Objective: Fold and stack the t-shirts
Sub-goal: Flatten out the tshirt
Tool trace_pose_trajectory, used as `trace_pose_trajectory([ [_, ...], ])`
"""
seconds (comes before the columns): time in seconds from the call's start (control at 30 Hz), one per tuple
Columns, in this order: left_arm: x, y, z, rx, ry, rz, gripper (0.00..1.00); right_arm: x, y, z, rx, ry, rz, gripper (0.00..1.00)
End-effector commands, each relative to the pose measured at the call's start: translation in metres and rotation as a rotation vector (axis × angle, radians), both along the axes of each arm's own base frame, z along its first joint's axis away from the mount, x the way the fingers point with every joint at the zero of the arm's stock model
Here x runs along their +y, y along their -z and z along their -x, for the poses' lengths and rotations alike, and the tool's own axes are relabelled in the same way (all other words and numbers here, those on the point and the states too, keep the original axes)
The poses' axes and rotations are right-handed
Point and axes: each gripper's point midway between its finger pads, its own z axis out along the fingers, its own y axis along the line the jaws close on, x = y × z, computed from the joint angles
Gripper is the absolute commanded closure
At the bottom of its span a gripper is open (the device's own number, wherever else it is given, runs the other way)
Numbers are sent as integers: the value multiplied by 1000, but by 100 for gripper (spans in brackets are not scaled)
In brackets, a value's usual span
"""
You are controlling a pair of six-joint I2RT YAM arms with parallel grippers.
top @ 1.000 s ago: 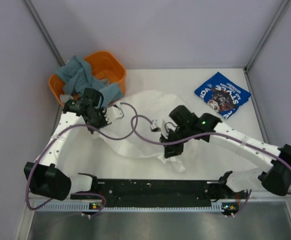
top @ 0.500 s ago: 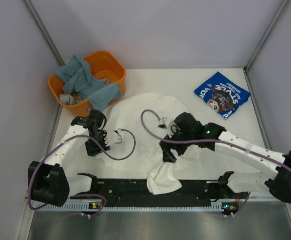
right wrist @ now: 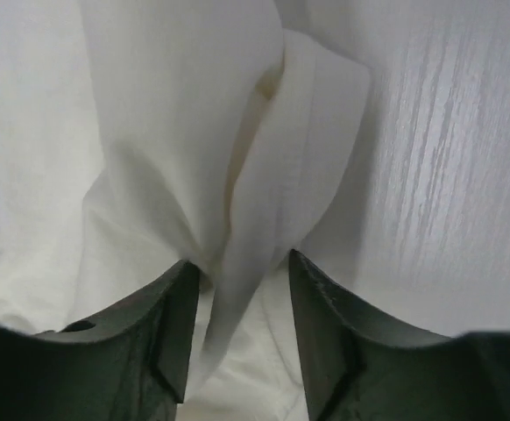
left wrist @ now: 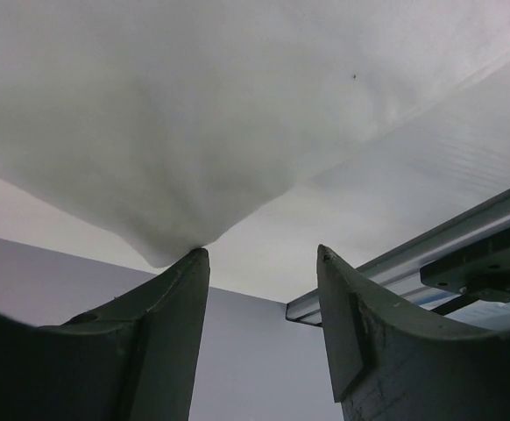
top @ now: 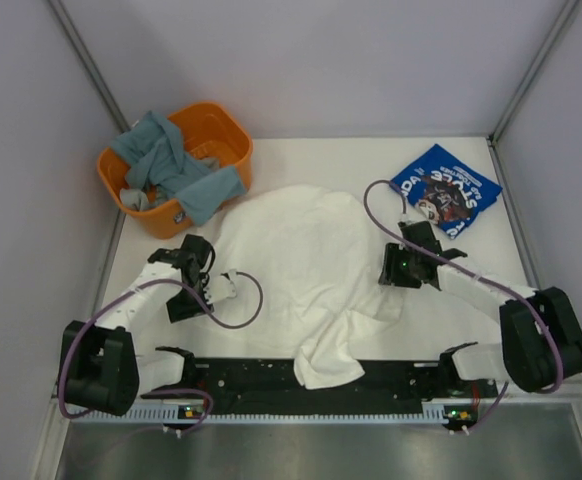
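Step in hand, as I judge it: spreading the white t-shirt (top: 301,250) flat before the first fold.

Positions:
- The white t-shirt lies mid-counter (top: 301,160), rumpled, with no print showing. Its near corner droops over the black rail (top: 271,375).
- The blue t-shirt (top: 443,190) lies folded at the far right, apart from the white one.

Right gripper (top: 393,270): closing on a fold at the shirt's right edge. In the wrist view the cloth (right wrist: 176,132) bunches in between my fingers (right wrist: 242,263).

Left gripper (top: 181,303): fingers apart, nothing between them. The shirt (left wrist: 194,114) only brushes one fingertip (left wrist: 259,263), so there is no hold on that side.

To do it well (judgement):
- Take the left edge before pulling, since a one-sided tug will only slide the whole shirt.
- Grip the hem itself, a single layer.
- Draw both sides outward low over the counter with even tension.
- Ease the drooping corner back off the rail.
- Keep the right pull short of the blue t-shirt.

Count:
- T-shirts on the counter: 2 (1 white, 1 blue).
- Orange basket (top: 233,132): 1, far left, holding grey-teal cloth (top: 171,160). I cannot tell how many pieces.
- Grippers: 2.
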Motion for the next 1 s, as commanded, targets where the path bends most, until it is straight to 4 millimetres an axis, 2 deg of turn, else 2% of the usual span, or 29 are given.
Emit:
trace_pose_trajectory([
  [0.0, 1, 3, 0, -30, -25, 2, 43, 1, -1, -50, -73, 30, -25, 74],
  [0.07, -3, 3, -3, -35, -31, 27, 43, -2, -4, -67, -85, 29, -18, 100],
  [0.1, -6, 2, -7, -44, -35, 44, 43, -7, -7, -77, -97, 41, -6, 100],
  [0.2, -16, -5, -25, -105, -43, 92, 43, -31, -32, -122, -181, 115, 20, 100],
  [0.3, -36, -15, -38, -135, -36, 194, 43, -51, -55, -160, -234, 150, 56, 100],
  [0.33, -45, -19, -41, -137, -29, 239, 43, -53, -60, -168, -226, 142, 72, 99],
  [0.4, -64, -20, -36, -107, -9, 328, 42, -63, -69, -179, -216, 138, 145, 65],
  [0.43, -69, -19, -33, -93, 1, 346, 43, -66, -75, -177, -214, 128, 162, 58],
  [0.57, -73, -8, -12, -9, 41, 366, 42, -76, -111, -153, -276, 144, 192, 44],
  [0.63, -80, -4, -4, 23, 56, 393, 38, -77, -128, -131, -304, 162, 191, 42],
  [0.67, -85, -4, -1, 35, 61, 410, 35, -75, -129, -118, -297, 165, 197, 41],
  [0.7, -93, -3, 4, 55, 76, 432, 34, -74, -130, -105, -289, 169, 201, 41],
  [0.83, -115, -1, 28, 116, 179, 434, 34, -58, -105, -48, -167, 161, 159, 39],
  [0.87, -117, 0, 35, 128, 203, 416, 36, -53, -101, -35, -141, 160, 128, 39],
  [0.97, -116, -1, 45, 148, 215, 396, 51, -46, -85, 0, -67, 174, 96, 36],
])
